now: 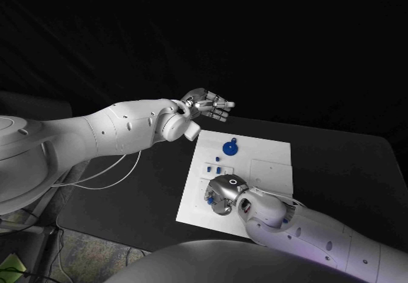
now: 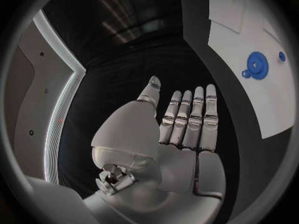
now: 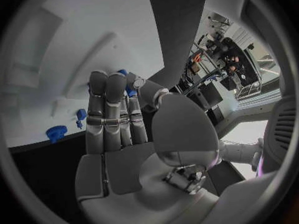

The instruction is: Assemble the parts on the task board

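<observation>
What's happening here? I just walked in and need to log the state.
The right hand is down on the near part of the white task board, its fingers around a small blue part. The left hand hovers open off the board's far corner, holding nothing. A blue gear sits on the board's far end.

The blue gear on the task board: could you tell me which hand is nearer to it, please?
Left, narrowly. The left hand hovers open off the task board beyond its far edge, just past the blue gear. The right hand works at the board's near end, pinching a small blue part.
</observation>
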Robot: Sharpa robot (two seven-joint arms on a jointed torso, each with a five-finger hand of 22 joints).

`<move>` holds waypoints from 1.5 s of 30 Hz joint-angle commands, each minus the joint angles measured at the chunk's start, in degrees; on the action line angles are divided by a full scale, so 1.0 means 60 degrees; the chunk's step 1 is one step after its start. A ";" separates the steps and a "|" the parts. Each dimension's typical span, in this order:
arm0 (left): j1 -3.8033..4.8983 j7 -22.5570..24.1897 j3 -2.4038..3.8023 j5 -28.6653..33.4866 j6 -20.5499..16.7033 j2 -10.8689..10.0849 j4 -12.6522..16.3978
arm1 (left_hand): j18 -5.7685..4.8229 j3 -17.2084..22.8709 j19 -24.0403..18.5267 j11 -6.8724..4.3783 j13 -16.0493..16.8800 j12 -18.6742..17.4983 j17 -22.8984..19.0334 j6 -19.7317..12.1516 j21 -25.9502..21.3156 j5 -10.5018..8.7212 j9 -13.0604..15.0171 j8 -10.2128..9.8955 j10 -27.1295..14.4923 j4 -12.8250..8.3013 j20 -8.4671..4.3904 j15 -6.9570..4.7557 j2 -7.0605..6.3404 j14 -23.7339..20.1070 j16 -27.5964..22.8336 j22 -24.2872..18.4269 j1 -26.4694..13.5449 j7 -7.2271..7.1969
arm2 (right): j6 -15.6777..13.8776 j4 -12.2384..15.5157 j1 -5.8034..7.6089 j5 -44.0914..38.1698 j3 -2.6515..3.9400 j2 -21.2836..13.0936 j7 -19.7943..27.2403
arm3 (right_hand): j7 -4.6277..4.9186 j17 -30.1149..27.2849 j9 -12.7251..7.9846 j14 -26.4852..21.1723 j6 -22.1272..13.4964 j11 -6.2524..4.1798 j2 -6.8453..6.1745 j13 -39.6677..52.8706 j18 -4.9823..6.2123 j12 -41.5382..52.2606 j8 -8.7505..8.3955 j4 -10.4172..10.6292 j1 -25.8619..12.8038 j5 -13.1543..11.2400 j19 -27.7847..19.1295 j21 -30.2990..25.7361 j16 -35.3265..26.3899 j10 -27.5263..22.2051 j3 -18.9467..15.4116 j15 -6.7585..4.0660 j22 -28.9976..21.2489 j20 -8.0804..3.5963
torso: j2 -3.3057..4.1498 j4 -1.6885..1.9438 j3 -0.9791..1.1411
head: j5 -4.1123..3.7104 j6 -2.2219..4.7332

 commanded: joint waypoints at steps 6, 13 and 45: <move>0.0004 0.0070 0.0003 -0.0052 0.0126 0.0004 0.0023 | 0.0137 -0.0029 -0.0035 -0.0024 0.0003 0.0013 0.0013 -0.0013 0.0014 -0.0019 0.0002 -0.0017 -0.0004 -0.0044 -0.0001 0.0004 0.0039 -0.0018 0.0040 -0.0013 0.0045 -0.0046 | 0.0146 -0.0023 -0.0074 0.0296 -0.0080 0.0020 0.0135 | 0.0105 -0.0009 -0.0255 -0.0106 -0.0655 -0.0101 -0.0113 -0.0002 0.0030 -0.0005 0.0022 0.0144 -0.0239 0.0823 -0.0042 -0.0215 -0.0031 -0.0133 -0.1169 0.0088 0.0023 0.0058 | -0.0002 -0.0012 0.0020 | 0.0005 0.0002; 0.0004 0.0058 0.0003 -0.0052 0.0134 0.0006 0.0020 | 0.0137 -0.0029 -0.0035 -0.0024 0.0003 0.0013 0.0013 -0.0013 0.0014 -0.0019 0.0002 -0.0017 -0.0004 -0.0044 -0.0001 0.0004 0.0039 -0.0018 0.0040 -0.0013 0.0045 -0.0046 | -0.0374 -0.0039 -0.0073 0.0523 -0.0091 -0.0006 0.0172 | 0.0198 -0.0077 -0.0280 -0.0180 -0.1377 0.0246 -0.0368 -0.0023 0.0232 -0.0010 0.0023 0.0101 -0.0165 0.0793 -0.0009 -0.0440 -0.0070 -0.1380 -0.1531 0.0282 -0.0126 0.0233 | -0.0002 -0.0027 0.0024 | -0.0006 0.0002; 0.0006 0.0032 0.0001 -0.0055 0.0166 -0.0058 0.0004 | 0.0135 -0.0034 -0.0040 -0.0022 0.0003 0.0013 0.0013 -0.0029 0.0013 -0.0020 0.0002 -0.0018 -0.0008 -0.0035 -0.0001 0.0006 0.0028 -0.0024 0.0039 -0.0013 0.0045 -0.0042 | -0.1264 0.0597 -0.0074 0.1437 -0.0086 -0.0573 0.0327 | 0.0227 -0.1040 -0.0379 -0.0975 -0.4096 0.0703 -0.1074 -0.0024 0.0338 0.0421 -0.0042 0.2458 0.1413 0.1716 -0.0140 -0.1549 0.0048 -0.3574 -0.5015 0.0665 -0.1233 0.0649 | -0.0016 -0.0031 0.0022 | -0.0064 0.0002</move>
